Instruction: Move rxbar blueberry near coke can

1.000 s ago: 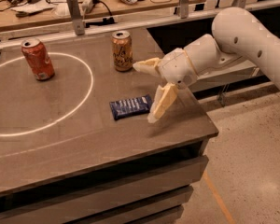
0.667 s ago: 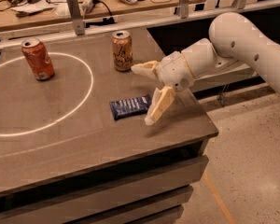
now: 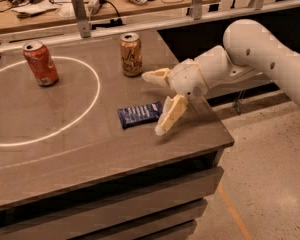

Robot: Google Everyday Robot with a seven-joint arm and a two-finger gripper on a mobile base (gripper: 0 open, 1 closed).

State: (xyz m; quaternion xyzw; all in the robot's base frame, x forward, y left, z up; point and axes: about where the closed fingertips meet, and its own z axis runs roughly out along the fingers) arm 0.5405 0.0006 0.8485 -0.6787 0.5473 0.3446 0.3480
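Observation:
The rxbar blueberry [image 3: 139, 114], a flat dark-blue wrapper with white lettering, lies on the grey table [image 3: 65, 149] right of the middle. The coke can [image 3: 40, 63], red-orange with a silver top, stands upright at the far left inside a white circle line. My gripper [image 3: 153, 103] hangs on the white arm from the right, just right of the bar and a little above the table. Its two cream fingers are spread wide, one [image 3: 157, 76] pointing left, the other [image 3: 170, 115] pointing down beside the bar's right end. It holds nothing.
A gold-orange can [image 3: 131, 54] with dark cursive lettering stands upright at the back of the table, behind the bar. A metal rail [image 3: 140, 24] and a cluttered workbench lie beyond. The table's right edge [image 3: 215, 119] is under my wrist; bare floor lies to the right.
My gripper has shifted slightly left and down toward the bar's right end. The bar and both cans have not moved.

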